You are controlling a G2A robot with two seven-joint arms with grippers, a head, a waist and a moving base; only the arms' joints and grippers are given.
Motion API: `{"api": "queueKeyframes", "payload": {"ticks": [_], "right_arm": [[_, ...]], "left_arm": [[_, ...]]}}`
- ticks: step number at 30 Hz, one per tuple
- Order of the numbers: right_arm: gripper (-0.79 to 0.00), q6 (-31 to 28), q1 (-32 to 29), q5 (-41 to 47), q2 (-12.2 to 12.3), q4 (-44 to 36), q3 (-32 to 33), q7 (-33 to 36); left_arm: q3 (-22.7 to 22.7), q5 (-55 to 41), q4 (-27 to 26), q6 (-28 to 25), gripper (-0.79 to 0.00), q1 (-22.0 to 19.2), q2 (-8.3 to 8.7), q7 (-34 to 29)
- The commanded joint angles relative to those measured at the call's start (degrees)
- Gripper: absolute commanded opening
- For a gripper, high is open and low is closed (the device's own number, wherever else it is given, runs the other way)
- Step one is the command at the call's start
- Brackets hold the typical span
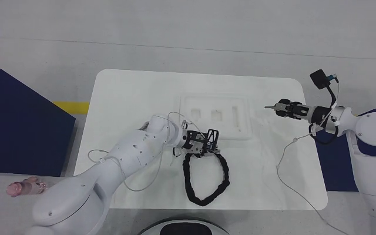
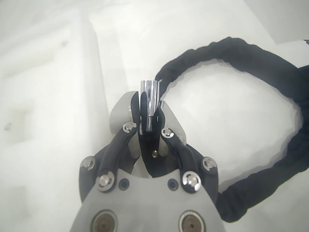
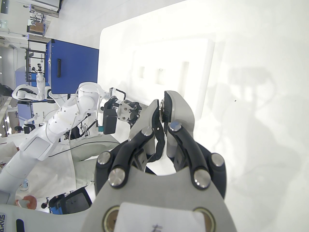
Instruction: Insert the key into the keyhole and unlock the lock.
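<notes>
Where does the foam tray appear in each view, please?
Top view: tray in the middle of the table, just beyond the left gripper.
Left wrist view: tray beside the left gripper, opposite the chain.
Right wrist view: tray beyond the right gripper.
Shared landmark: the white table beneath it.

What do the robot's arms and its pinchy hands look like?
The left arm and right arm are smooth, white and rounded, with thin pale cables looping alongside. The left gripper and right gripper have silvery metal fingers, black linkage bars and shiny round pins.
</notes>
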Motion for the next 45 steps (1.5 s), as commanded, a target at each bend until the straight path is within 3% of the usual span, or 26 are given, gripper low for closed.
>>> {"api": "queueKeyframes", "payload": {"ticks": [1, 7, 14, 20, 27, 34, 45], "right_arm": [[-0.785, 0.0, 0.0, 0.0, 0.0, 0.0, 0.0, 0.0], [-0.785, -2.7, -1.5, 0.2, 0.1, -1.9, -0.5, 0.0], [-0.785, -5.3, -2.5, 5.9, 0.5, -2.6, 0.1, 4.5], [-0.785, -6.3, -3.8, 8.4, 0.8, -5.8, 0.2, 5.9], [-0.785, -4.8, -6.2, 5.1, 1.2, -14.0, -0.2, 4.4], [-0.785, -2.8, -8.2, 4.4, 1.6, -21.3, 0.3, 4.8], [-0.785, -2.3, -9.4, 4.6, 1.6, -22.1, -1.7, 1.4]], "left_arm": [[-0.5, 0.2, -0.3, 0.6, -0.785, -0.2, 0.12, 1.4], [-3.1, -1.1, -1.3, 2.5, -0.785, 0.4, 1.25, 8.3], [-6.3, -1.8, -1.3, 5.1, -0.785, 3.1, 3.67, 22.6], [-7.7, -0.7, -2.3, 7.2, -0.785, 4.8, 5.35, 31.2], [-8.4, -3.8, -4.4, 9.6, -0.785, 6.2, 6.35, 33.7], [-7.9, -4.5, -3.3, 10.7, -0.785, 6.2, 5.8, 34.7], [-6.8, -5.3, -2.0, 12.0, -0.785, 6.5, 4.51, 36.0]]}}
